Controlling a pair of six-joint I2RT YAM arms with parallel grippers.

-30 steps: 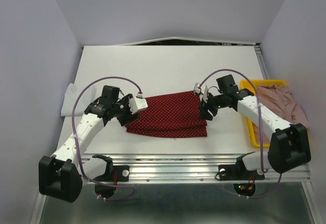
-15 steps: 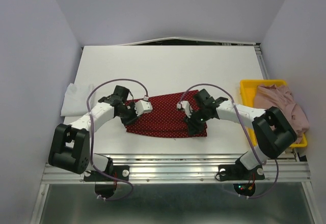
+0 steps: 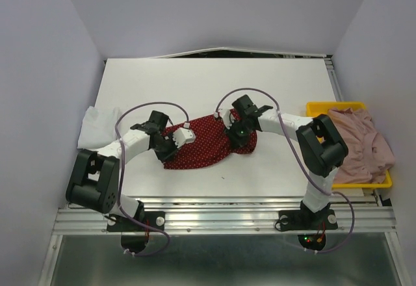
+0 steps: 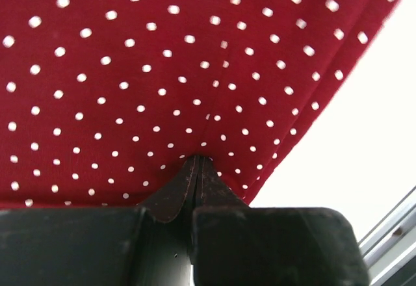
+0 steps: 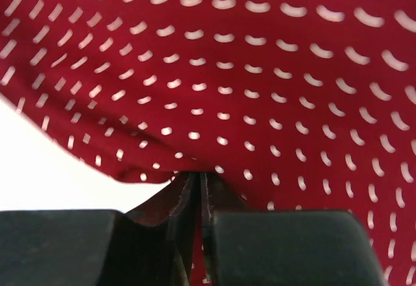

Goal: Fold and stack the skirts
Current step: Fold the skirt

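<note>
**Both claws clamped on the red skirt; pink skirt lying in the tray**

Location of task items, top view: the dark red polka-dot skirt [image 3: 207, 148] lies on the white table [image 3: 195, 81], just off centre toward 6 o'clock. It is bunched into a rough, uneven shape, with its right end drawn up and inward. The dusty pink skirt [image 3: 361, 148] lies crumpled at the table's 3 o'clock edge. It rests in the yellow tray [image 3: 314, 110] and spills over the tray's far-right rim. The two skirts are well apart.

Left gripper [image 3: 171, 147]: positioned at the red skirt's 9 o'clock end. In the left wrist view its fingers [image 4: 170, 198] are pressed together with a fold of dotted cloth nipped between the tips. White table surface shows past the hem at 3 o'clock in that view. State: clenched, grasping the red skirt.

Right gripper [image 3: 234, 135]: positioned at the red skirt's 2 o'clock end. In the right wrist view its fingers [image 5: 162, 216] meet on a pinch of the same cloth, which spreads away above them. That view is motion-blurred. State: clenched, grasping the red skirt.

Other items: a white cloth [image 3: 97, 125] lies at the table's 9 o'clock edge, apart from both skirts.
</note>
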